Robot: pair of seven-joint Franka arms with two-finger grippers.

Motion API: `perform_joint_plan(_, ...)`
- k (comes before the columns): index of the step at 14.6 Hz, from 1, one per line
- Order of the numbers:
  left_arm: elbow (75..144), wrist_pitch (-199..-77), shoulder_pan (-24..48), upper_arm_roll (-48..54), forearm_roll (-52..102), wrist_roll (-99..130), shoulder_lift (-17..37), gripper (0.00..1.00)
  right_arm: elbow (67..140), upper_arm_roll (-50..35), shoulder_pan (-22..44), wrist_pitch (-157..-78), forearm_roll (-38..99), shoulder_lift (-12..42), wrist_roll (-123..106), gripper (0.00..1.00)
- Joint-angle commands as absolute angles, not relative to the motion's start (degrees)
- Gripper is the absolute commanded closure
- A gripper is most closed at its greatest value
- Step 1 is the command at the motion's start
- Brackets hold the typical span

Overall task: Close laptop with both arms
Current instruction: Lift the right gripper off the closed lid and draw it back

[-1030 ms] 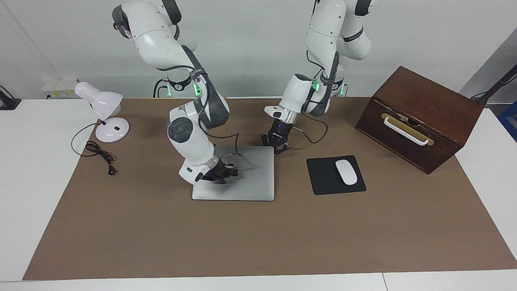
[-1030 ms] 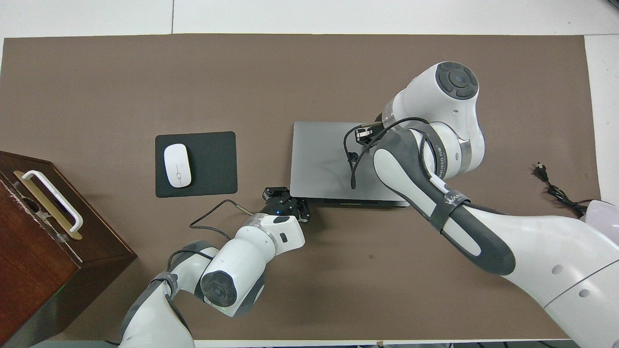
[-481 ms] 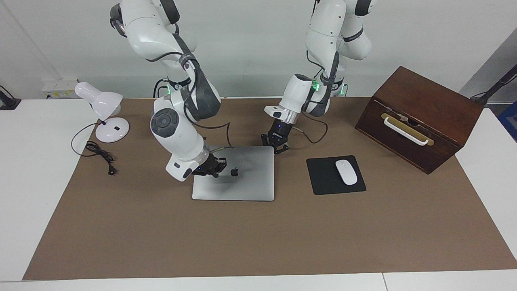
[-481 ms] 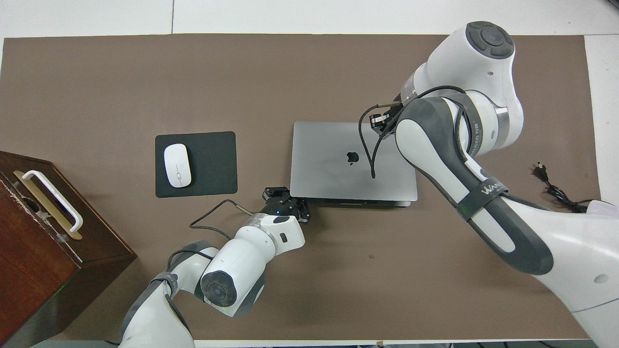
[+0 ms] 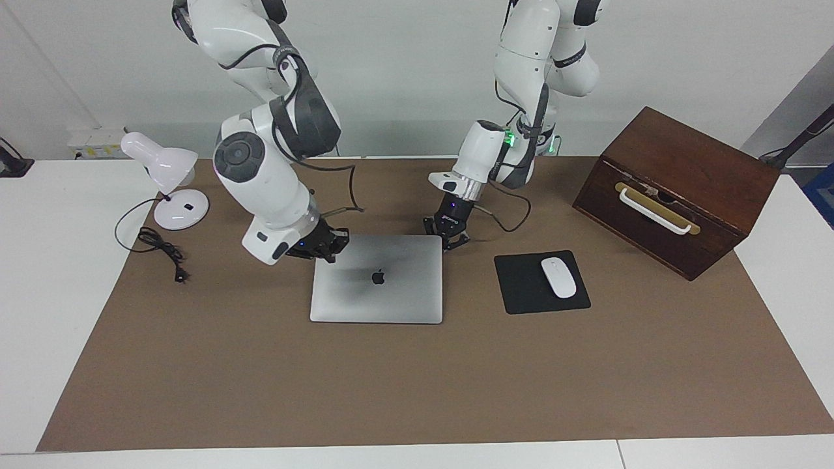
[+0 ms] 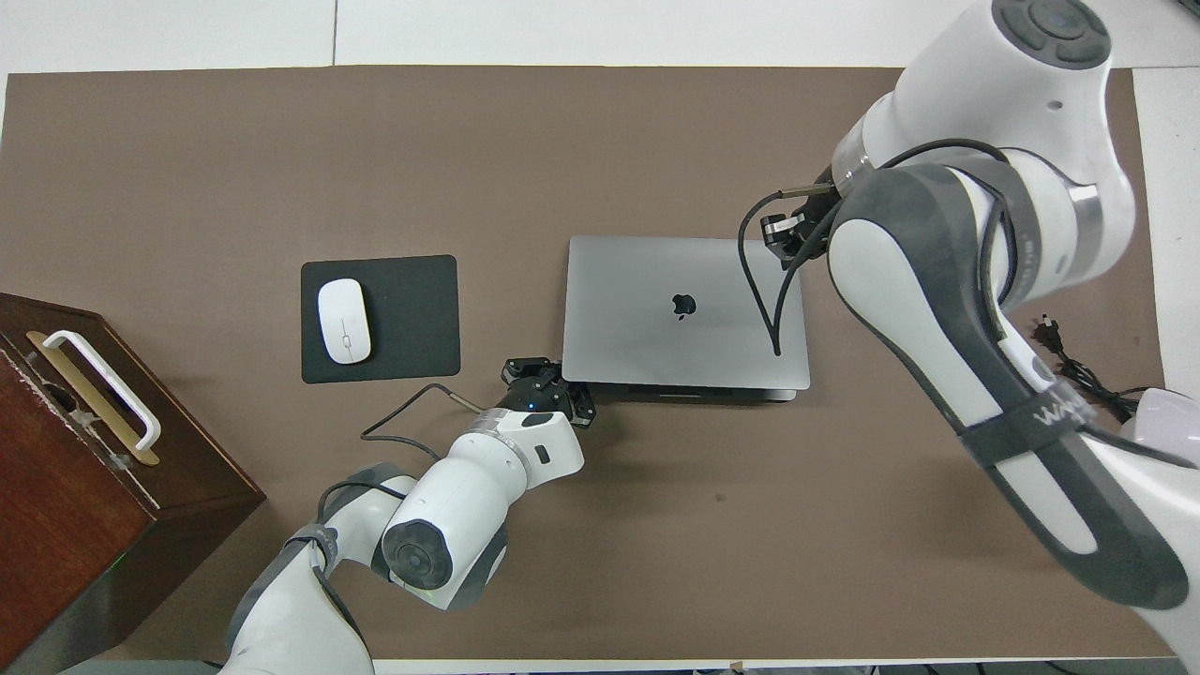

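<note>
The silver-grey laptop (image 5: pixel 391 293) (image 6: pixel 656 337) lies flat on the brown mat with its lid down and the dark apple logo showing. My right gripper (image 5: pixel 328 245) (image 6: pixel 786 231) is shut and holds nothing. It hangs in the air over the laptop's edge toward the right arm's end of the table. My left gripper (image 5: pixel 449 237) (image 6: pixel 544 377) is also shut and holds nothing. It sits low at the laptop's corner nearest the robots, toward the left arm's end. Whether it touches the corner I cannot tell.
A white mouse (image 5: pixel 558 277) rests on a black mouse pad (image 5: pixel 521 293) beside the laptop, toward the left arm's end. A brown wooden box (image 5: pixel 677 189) with a white handle stands past it. A white desk lamp (image 5: pixel 163 176) and its black cable (image 5: pixel 159 251) are at the right arm's end.
The right gripper has risen off the lid and drawn back toward the right arm's end, uncovering the apple logo. The left gripper has barely shifted.
</note>
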State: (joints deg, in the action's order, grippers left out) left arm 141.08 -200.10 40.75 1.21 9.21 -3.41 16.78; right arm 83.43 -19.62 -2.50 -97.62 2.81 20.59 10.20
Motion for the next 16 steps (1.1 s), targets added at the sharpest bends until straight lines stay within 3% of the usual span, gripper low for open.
perform_joint_plan(1,141.1,-200.1,40.3,1.1,9.7,-3.7,16.4,1.00,84.3,-20.3,-3.3,-92.8,0.5,15.9,11.7,0.85)
perform_joint_plan(5,141.9,-191.5,39.8,1.1,9.7,-2.5,10.1,1.00,84.3,-20.2,-4.5,-86.9,0.5,12.5,11.1,0.26)
perform_joint_plan(6,141.9,-187.5,39.0,1.1,9.7,-2.5,8.0,1.00,84.3,-20.3,-4.5,-86.3,0.5,11.9,11.2,0.00)
perform_joint_plan(16,141.0,-154.5,36.9,0.8,9.7,-2.7,-8.0,1.00,85.1,-20.0,-4.5,-83.2,0.7,4.4,11.3,0.00)
